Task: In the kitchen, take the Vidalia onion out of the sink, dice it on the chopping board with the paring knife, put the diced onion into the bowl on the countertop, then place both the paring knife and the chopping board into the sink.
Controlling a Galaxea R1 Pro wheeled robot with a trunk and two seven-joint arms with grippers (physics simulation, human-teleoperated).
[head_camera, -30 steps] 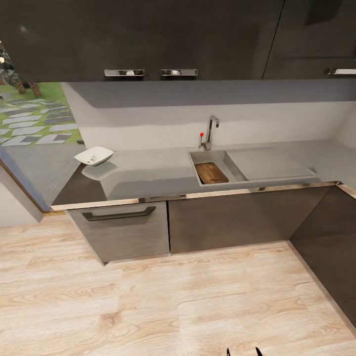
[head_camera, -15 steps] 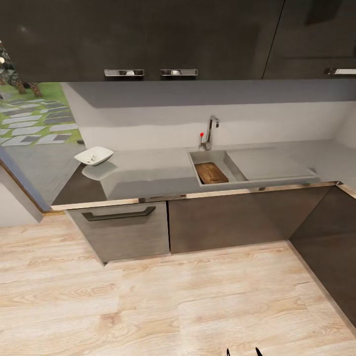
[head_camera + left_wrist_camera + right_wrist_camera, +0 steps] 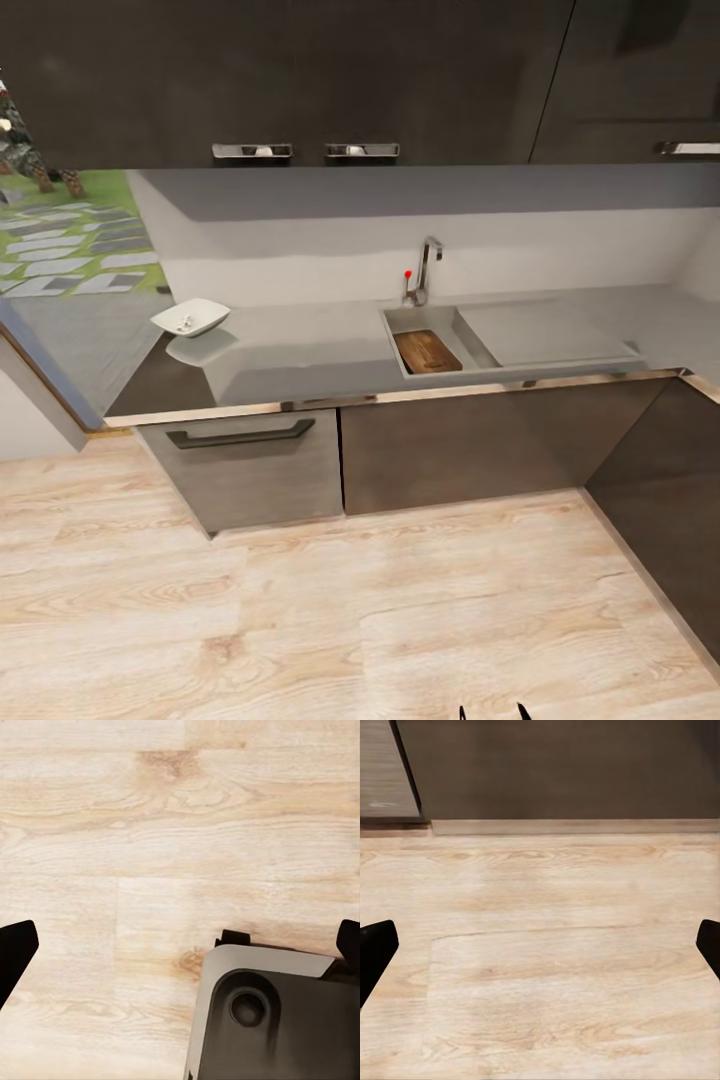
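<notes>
In the head view, the long glossy grey countertop (image 3: 300,350) runs across the middle of the frame above grey drawer fronts (image 3: 245,465) with a dark handle. Right of centre, the rectangular grey steel sink (image 3: 425,322) is set into it, with a flat drainboard wing stretching right and a chrome bent tap with a red knob (image 3: 424,268) standing at its back edge. Inside the basin lies the rectangular dark brown wooden chopping board (image 3: 427,351) with rounded corners, nearly covering the basin floor; whether the knife lies with it is too small to tell. At the left end of the countertop sits the shallow white bowl with a squarish rim (image 3: 190,316), holding a small cluster of pale diced onion bits (image 3: 184,321).

In the left wrist view, the left gripper (image 3: 180,945) has its dark fingertips spread to the frame edges, released, over pale plank flooring (image 3: 150,832) and a grey rounded robot base (image 3: 270,1012). In the right wrist view, the right gripper (image 3: 540,949) is likewise spread wide and holding nothing.
</notes>
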